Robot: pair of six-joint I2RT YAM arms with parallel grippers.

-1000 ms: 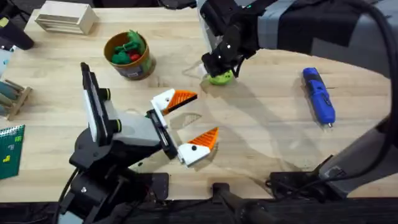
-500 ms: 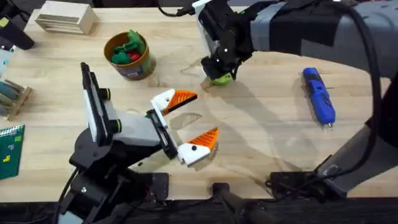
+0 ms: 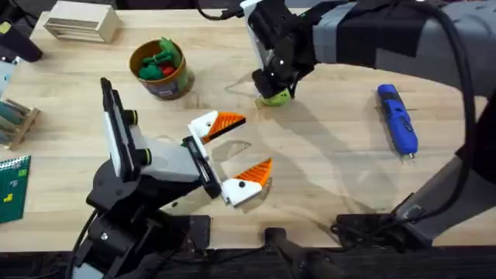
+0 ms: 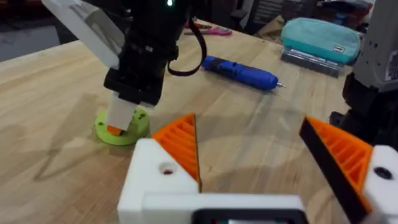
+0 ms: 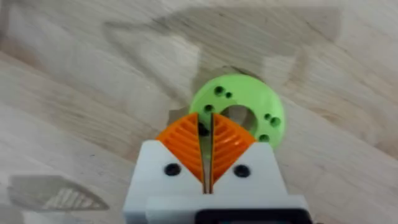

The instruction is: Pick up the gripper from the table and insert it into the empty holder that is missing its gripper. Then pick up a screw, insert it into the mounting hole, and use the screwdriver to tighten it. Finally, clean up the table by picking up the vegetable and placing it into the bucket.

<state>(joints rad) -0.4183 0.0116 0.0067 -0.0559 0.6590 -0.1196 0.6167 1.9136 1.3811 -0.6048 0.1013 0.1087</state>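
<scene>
My right gripper [image 3: 271, 88] reaches across the table and stands shut, tips down on a flat lime-green ring [image 3: 275, 97]. In the right wrist view its orange pads [image 5: 227, 146] press together over the ring's [image 5: 249, 102] rim, beside the centre hole, with a small dark speck at their tips. My left gripper [image 3: 256, 142] is open near the table's middle, and both of its white holder blocks [image 3: 203, 124] carry orange pads. The blue screwdriver [image 3: 397, 118] lies at the right. The tan bucket [image 3: 164, 84] at the back left holds green and red toys. The loose gripper and the vegetable are out of view.
A pale wooden block [image 3: 81, 22] sits at the back left corner. A small wooden rack [image 3: 15, 120] and a green card [image 3: 12, 186] lie along the left edge. A teal pouch [image 4: 320, 37] rests beyond the screwdriver [image 4: 239, 70].
The right arm shifted a little to the left above the lime-green ring and its wrist turned slightly. The left arm has stayed still.
</scene>
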